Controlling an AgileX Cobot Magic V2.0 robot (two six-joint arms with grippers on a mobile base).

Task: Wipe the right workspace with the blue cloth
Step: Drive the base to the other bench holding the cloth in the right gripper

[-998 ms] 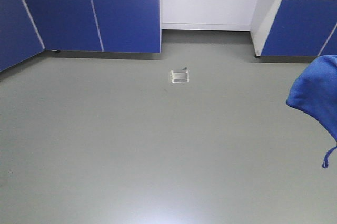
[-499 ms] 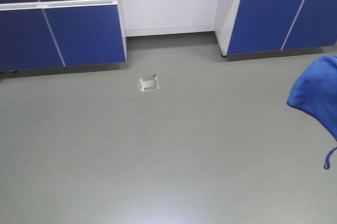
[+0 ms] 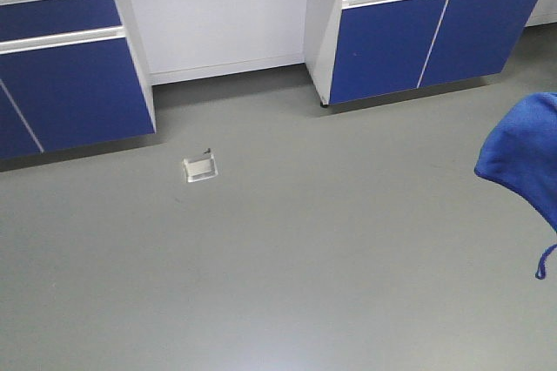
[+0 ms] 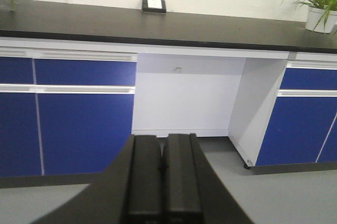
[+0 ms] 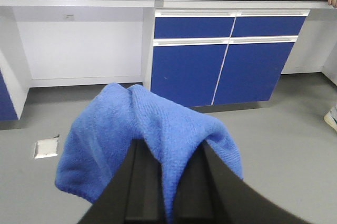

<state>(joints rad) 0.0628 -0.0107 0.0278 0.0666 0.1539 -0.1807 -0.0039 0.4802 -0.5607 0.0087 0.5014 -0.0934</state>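
Note:
The blue cloth (image 5: 147, 134) is draped over the fingers of my right gripper (image 5: 169, 151), which is shut on a fold of it above the grey floor. The front view shows only the cloth (image 3: 522, 158) at the right edge, its loop string (image 3: 546, 262) dangling; neither gripper appears there. My left gripper (image 4: 163, 137) is shut with nothing in it and points at the right workspace (image 4: 105, 24), a long matte black benchtop. A small black box with a white socket face (image 4: 154, 5) sits at its back. Both grippers are well short of the bench.
Blue cabinet doors (image 3: 418, 31) stand either side of a white knee recess (image 3: 218, 27) under the bench. A metal floor plate (image 3: 199, 167) is set into the grey floor. A potted plant (image 4: 319, 19) stands on the bench's right end. A shoe (image 5: 331, 119) shows far right.
In the front view the cabinets, recess and floor plate have slid left and down. The cloth keeps its place at the right edge of the frame.

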